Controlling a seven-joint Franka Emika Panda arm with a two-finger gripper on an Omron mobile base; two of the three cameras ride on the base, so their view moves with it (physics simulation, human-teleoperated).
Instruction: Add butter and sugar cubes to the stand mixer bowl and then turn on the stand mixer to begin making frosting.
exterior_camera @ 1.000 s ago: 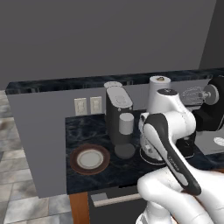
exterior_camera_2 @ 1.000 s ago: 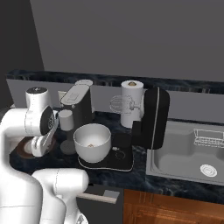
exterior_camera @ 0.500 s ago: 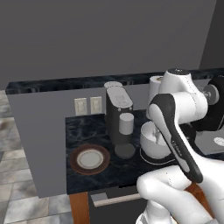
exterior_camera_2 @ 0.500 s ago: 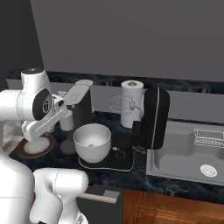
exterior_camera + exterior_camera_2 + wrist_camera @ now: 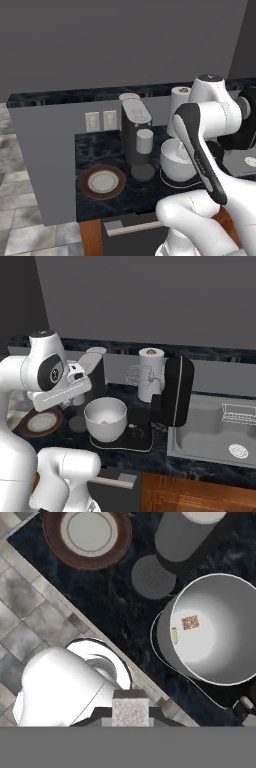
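The off-white stand mixer bowl (image 5: 220, 632) (image 5: 105, 418) (image 5: 177, 161) sits on the flat base of the black stand mixer (image 5: 177, 391), beside its silver whisk (image 5: 137, 376). Inside the bowl lie a tan sugar cube (image 5: 189, 622) (image 5: 103, 422) and a small yellow piece of butter (image 5: 174, 635) against the wall. My gripper (image 5: 130, 709) hangs high over the counter's front edge, to the left of the bowl, looking down. Its jaws are shut on a pale, speckled sugar cube.
A brown-rimmed white plate (image 5: 90, 532) (image 5: 102, 181) lies bare at the left. A dark grey coffee machine (image 5: 135, 127) with a grey cup (image 5: 144, 141) stands between plate and bowl. A paper towel roll (image 5: 150, 371) is behind the mixer; a sink (image 5: 215, 431) is to the right.
The arm has risen and swung from low over the plate side toward the bowl. The gripper stayed shut.
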